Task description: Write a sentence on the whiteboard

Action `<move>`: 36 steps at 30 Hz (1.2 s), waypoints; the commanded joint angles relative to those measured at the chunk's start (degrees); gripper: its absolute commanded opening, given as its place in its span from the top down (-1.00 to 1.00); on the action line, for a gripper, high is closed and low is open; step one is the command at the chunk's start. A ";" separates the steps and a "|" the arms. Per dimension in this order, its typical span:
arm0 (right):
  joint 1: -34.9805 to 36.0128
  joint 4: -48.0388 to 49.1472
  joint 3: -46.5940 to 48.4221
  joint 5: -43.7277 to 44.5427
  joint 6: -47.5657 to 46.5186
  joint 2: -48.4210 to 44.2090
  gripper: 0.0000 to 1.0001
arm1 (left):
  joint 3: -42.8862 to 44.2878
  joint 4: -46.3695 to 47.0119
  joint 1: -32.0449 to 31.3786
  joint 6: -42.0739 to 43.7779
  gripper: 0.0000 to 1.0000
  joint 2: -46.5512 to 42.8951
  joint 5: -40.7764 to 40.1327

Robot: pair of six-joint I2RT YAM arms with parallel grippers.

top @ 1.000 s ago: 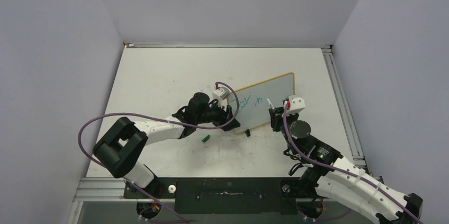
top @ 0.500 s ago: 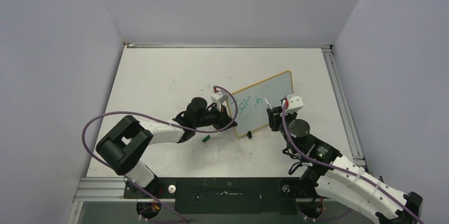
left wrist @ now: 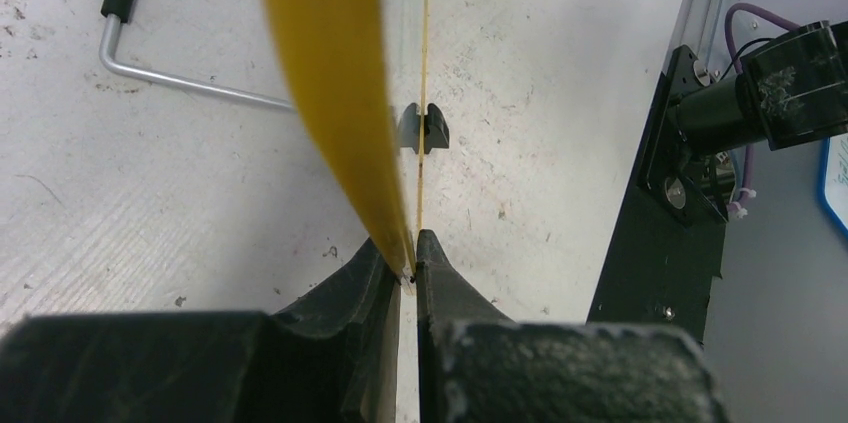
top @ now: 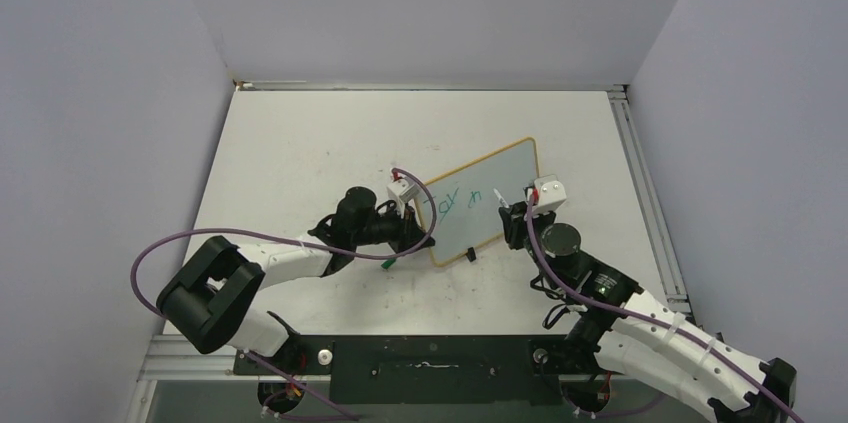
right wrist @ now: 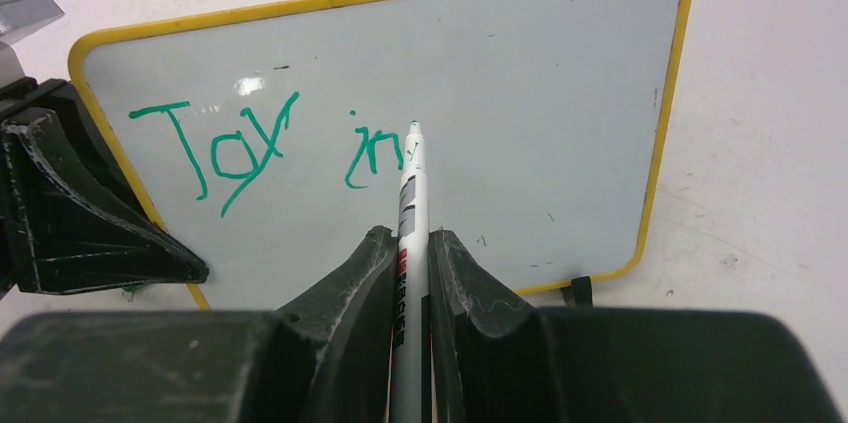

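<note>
Nearest us, the right gripper [right wrist: 410, 243] has its fingers pinching a white marker [right wrist: 411, 178], tip pointing to twelve o'clock, just at two o'clock of the "in". At the board's eight o'clock edge, the left gripper [left wrist: 408, 255] is clamped tight on the yellow rim of the whiteboard [right wrist: 520, 83]. The board stands mid-way across the table [top: 300, 143], and the sentence [right wrist: 260, 148] reads only "Joy in", in green.
</note>
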 commanded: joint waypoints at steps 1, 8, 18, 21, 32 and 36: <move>0.73 1.02 1.72 -1.84 0.57 0.65 0.89 | -0.50 -5.76 1.23 3.17 1.00 -3.73 4.06; 1.33 1.48 0.98 -1.78 1.20 0.86 0.89 | 0.11 -3.80 1.32 2.53 1.00 -2.43 4.64; 2.06 -2.39 1.79 -0.93 2.77 3.23 0.89 | 1.54 1.60 -1.56 -0.44 1.00 2.22 2.03; 2.90 -4.04 1.53 -1.75 4.20 3.10 0.89 | 1.77 1.64 -1.62 -0.76 1.00 2.92 1.61; 5.14 -3.17 -4.65 -4.21 10.10 -0.72 0.89 | 2.43 0.30 -1.93 -0.07 1.00 3.42 0.98; 5.32 0.45 -7.58 -4.07 11.05 -1.44 0.89 | 3.15 -1.17 -1.89 0.42 1.00 3.76 1.20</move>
